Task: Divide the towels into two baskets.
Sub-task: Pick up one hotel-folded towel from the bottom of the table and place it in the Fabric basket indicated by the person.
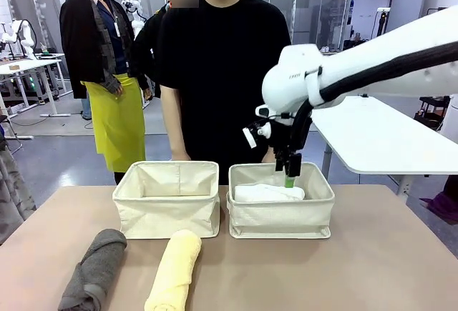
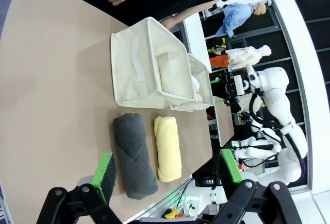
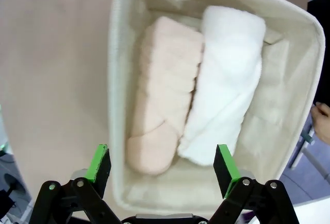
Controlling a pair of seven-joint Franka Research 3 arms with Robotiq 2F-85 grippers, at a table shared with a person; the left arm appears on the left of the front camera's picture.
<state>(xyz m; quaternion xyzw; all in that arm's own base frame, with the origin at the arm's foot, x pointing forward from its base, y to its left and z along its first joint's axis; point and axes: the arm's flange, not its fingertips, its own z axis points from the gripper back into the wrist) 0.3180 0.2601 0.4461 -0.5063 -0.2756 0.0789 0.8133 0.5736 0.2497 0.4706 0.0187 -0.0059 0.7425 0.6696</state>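
The brown desk [image 1: 358, 268] runs across the front view, with a person in a black top [image 1: 215, 75] standing at its far edge, behind the baskets. The white right arm [image 1: 372, 64] reaches in from the right and bends down over the right basket [image 1: 280, 214].

The two cream baskets stand side by side, close together at the far middle of the desk. The left basket [image 1: 166, 207] has no towel in it. The right one holds the white towel [image 3: 227, 80] and the peach towel [image 3: 160, 95], lying lengthwise and touching each other.

The grey towel [image 1: 93, 272] and the yellow towel [image 1: 174, 275] lie on the desk in front of the left basket, side by side and near each other, with the grey one farther left.

The right tool [image 1: 290, 176] hangs just above the right basket's towels, its fingers spread wide and holding nothing. The left tool [image 2: 167, 171] is also spread open and empty, looking down on the grey and yellow towels.
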